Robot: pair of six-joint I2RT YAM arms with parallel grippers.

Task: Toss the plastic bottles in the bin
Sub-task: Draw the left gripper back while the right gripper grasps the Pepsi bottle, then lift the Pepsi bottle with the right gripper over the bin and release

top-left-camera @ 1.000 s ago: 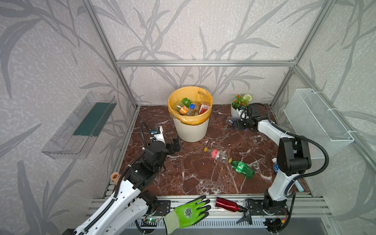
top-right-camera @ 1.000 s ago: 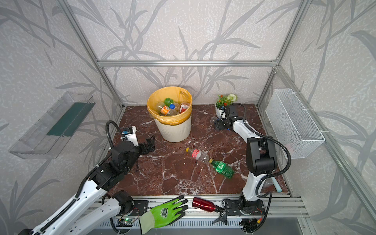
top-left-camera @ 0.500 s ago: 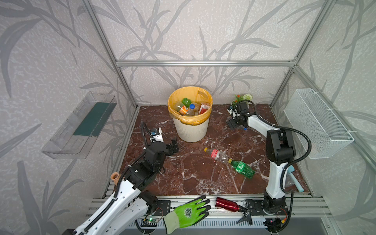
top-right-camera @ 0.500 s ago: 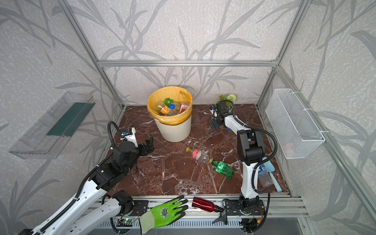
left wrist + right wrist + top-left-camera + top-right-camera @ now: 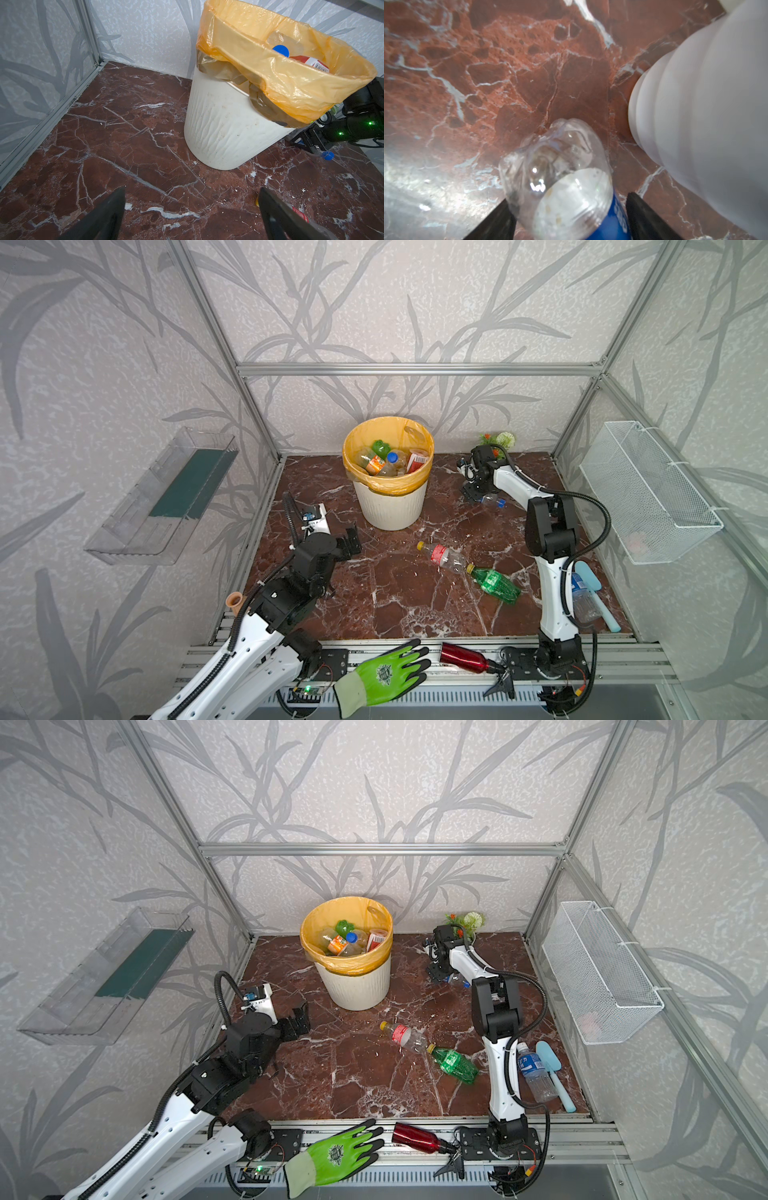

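Observation:
The bin (image 5: 390,506) (image 5: 357,986) (image 5: 224,128) stands at the back middle, its orange liner holding several plastic bottles (image 5: 386,460). My right gripper (image 5: 473,493) (image 5: 438,975) (image 5: 568,198) is down at the back right, astride a clear blue-labelled bottle (image 5: 490,501) (image 5: 560,166) lying on the floor. One finger touches it and a thin gap shows at the other. My left gripper (image 5: 351,541) (image 5: 299,1019) (image 5: 192,188) hovers open and empty left of the bin. A red-labelled bottle (image 5: 444,556), a green one (image 5: 494,585) and a blue-labelled one (image 5: 534,1069) lie on the floor.
A white flower pot (image 5: 706,116) stands right beside the gripped-at bottle, its plant (image 5: 498,441) showing behind the arm. A wire basket (image 5: 648,493) hangs on the right wall, a clear shelf (image 5: 166,493) on the left. A green glove (image 5: 386,672), a red metal bottle (image 5: 463,657) and a blue scoop (image 5: 596,593) lie in front.
My right gripper has swung left from beside the flower pot and dropped over the blue-labelled bottle, its jaws narrowing round it. The left arm has stayed put.

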